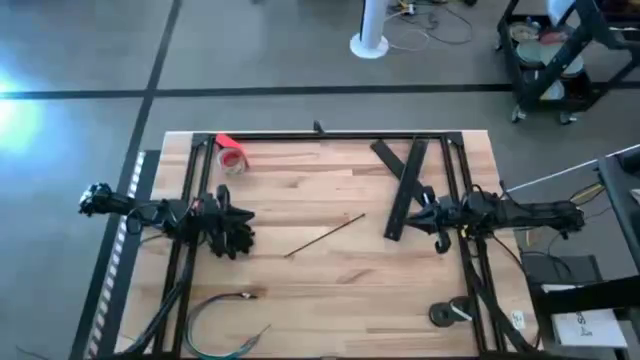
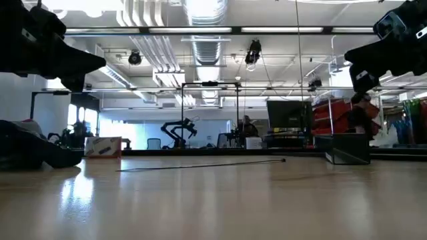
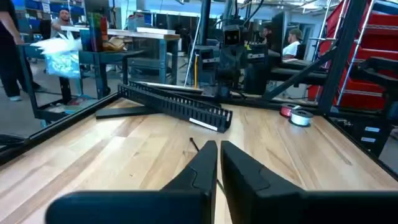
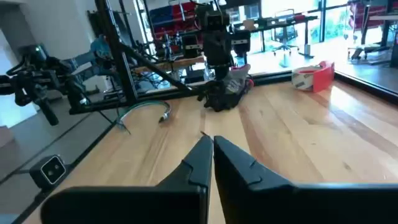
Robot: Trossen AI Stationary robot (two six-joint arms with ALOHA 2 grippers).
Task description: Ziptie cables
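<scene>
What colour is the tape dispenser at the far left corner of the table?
Red; the tape dispenser shows best in the high view.

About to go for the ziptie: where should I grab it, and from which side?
Judging by its pose, grip the ziptie near its left end, coming straight down with the left gripper, jaws across the strip. It lies flat and bare mid-table, slanting toward the right gripper, so only a top pinch fits.

One slotted black strip and one plain flat one are lying crossed near the table's point(image 1: 330, 270) far edge, with a red tape dispenser point(image 1: 231, 154) sitting opposite.
</scene>
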